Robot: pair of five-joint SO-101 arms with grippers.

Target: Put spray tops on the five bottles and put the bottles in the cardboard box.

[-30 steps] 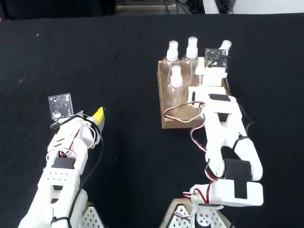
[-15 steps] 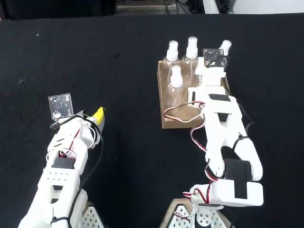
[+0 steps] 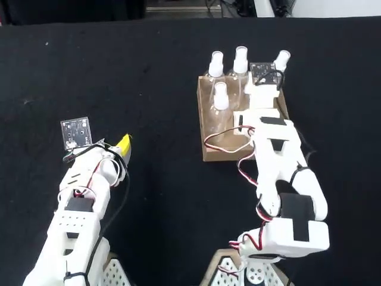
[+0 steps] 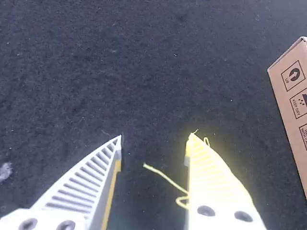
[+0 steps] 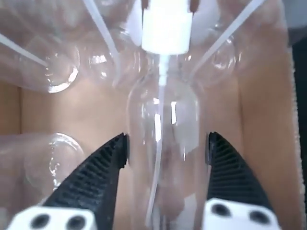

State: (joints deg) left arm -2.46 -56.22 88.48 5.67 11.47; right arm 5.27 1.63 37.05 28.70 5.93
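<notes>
The cardboard box (image 3: 201, 119) sits right of the table's middle and holds clear bottles with white spray tops (image 3: 221, 89). My right gripper (image 3: 262, 83) hangs over the box's right side. In the right wrist view it (image 5: 168, 141) is part open around a clear bottle (image 5: 163, 120), a black finger on each side of the body, with the white spray top (image 5: 168, 24) pointing away from the arm. A tilted spray top (image 3: 281, 58) sticks out past the box's far right corner. My left gripper (image 3: 122, 143) rests open and empty over the black table (image 4: 156, 141).
Other bottles (image 5: 55, 72) crowd round the one between the right gripper's fingers inside the box (image 5: 268, 96). A corner of the box (image 4: 292, 91) shows in the left wrist view. Black cloth (image 3: 149, 71) covers the table, with bare room at the left and middle.
The right gripper has opened slightly over the box. The left arm has not moved.
</notes>
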